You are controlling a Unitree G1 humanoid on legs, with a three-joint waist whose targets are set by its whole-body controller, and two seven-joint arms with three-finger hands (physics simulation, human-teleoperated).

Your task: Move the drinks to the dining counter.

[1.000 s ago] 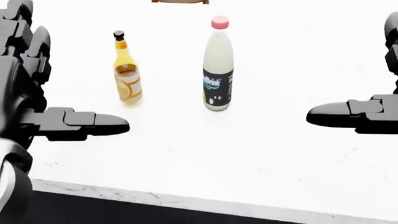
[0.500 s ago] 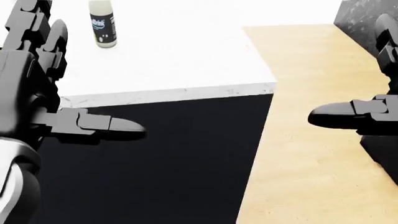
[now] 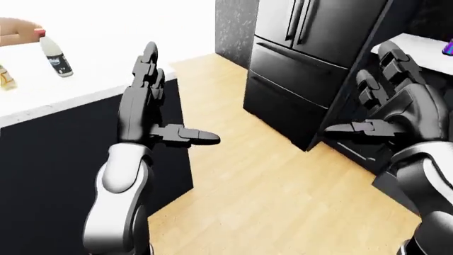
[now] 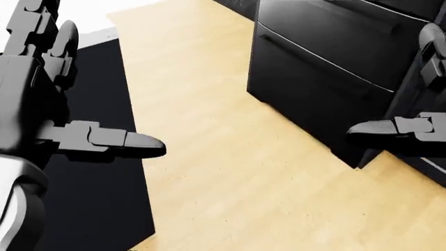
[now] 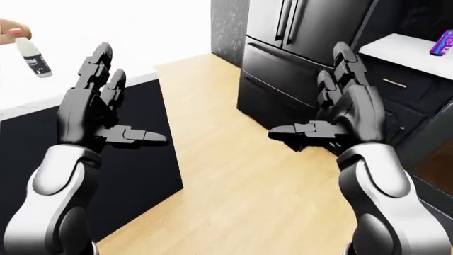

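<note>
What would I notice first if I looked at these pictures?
Two big robot hands, the left hand and right hand, held up empty with fingers spread. Behind them at top right stands a tall black fridge on a wooden floor. A white bottle sits far top left on a white counter.

White counter (image 3: 85,93) at left-eye view's left edge carries a white pink-capped bottle (image 3: 54,54) and a yellow bottle (image 3: 6,78), cut off by frame.
</note>
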